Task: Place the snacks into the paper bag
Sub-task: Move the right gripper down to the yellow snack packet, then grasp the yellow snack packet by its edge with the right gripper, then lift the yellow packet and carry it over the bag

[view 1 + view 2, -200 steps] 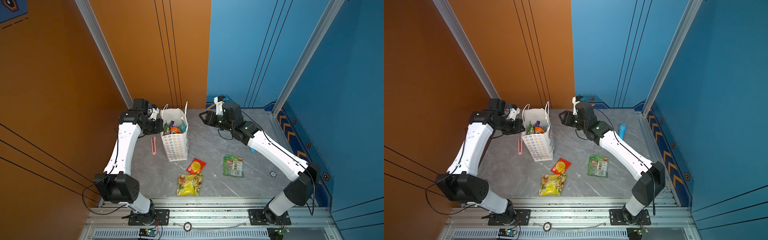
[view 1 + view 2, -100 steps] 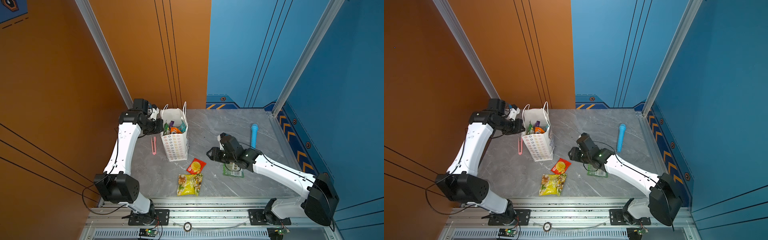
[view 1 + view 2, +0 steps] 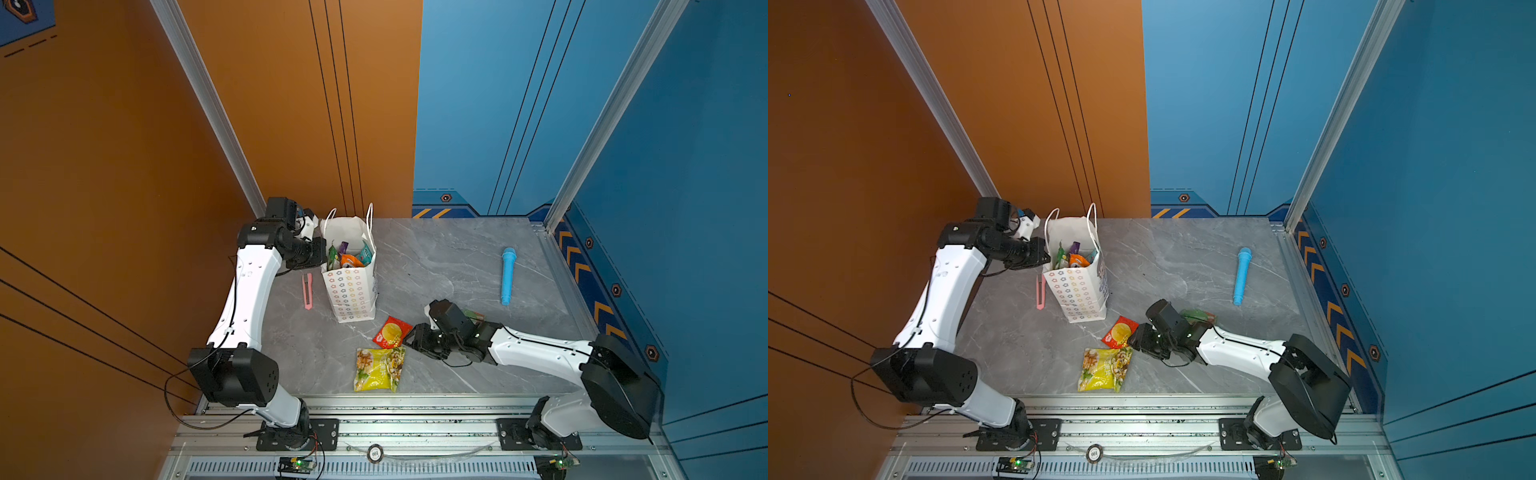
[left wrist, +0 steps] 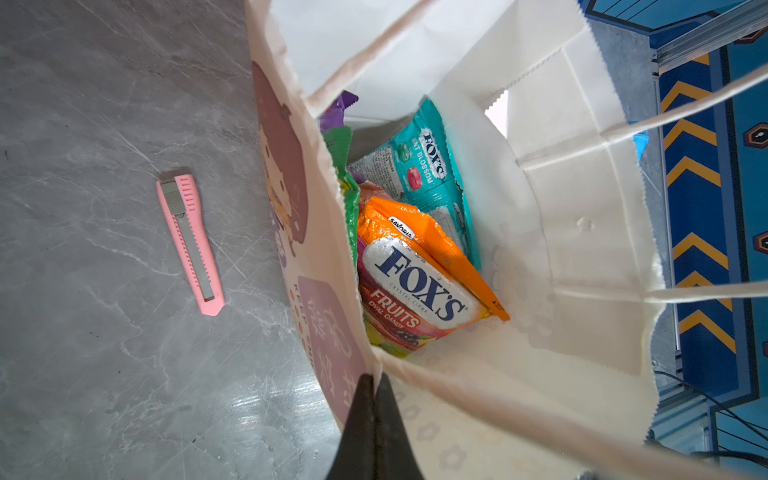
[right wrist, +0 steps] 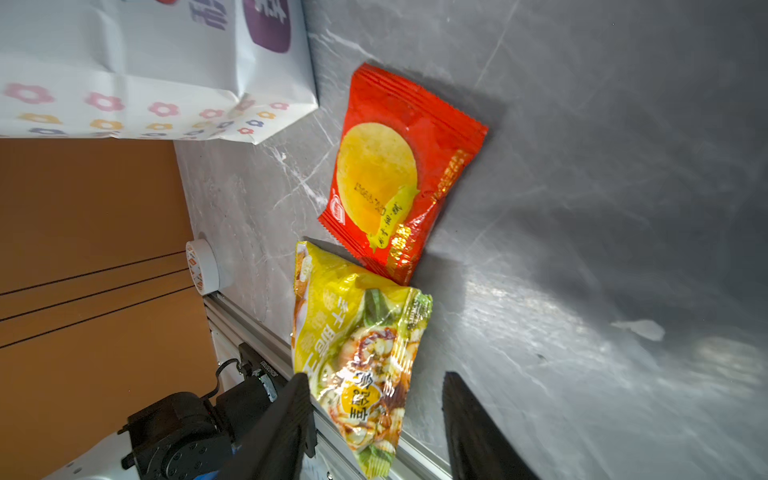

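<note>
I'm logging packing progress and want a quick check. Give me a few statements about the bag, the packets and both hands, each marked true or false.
1. The left hand is shut on the rim of the paper bag. True.
2. The right hand holds the red packet. False: its jaws stand apart and grip nothing, and the red packet lies on the table.
3. The orange FOX'S packet is inside the paper bag. True.
4. The yellow packet is inside the paper bag. False: it lies on the table near the front edge.
5. The pink cutter lies on the table beside the paper bag, not touching it. True.
</note>
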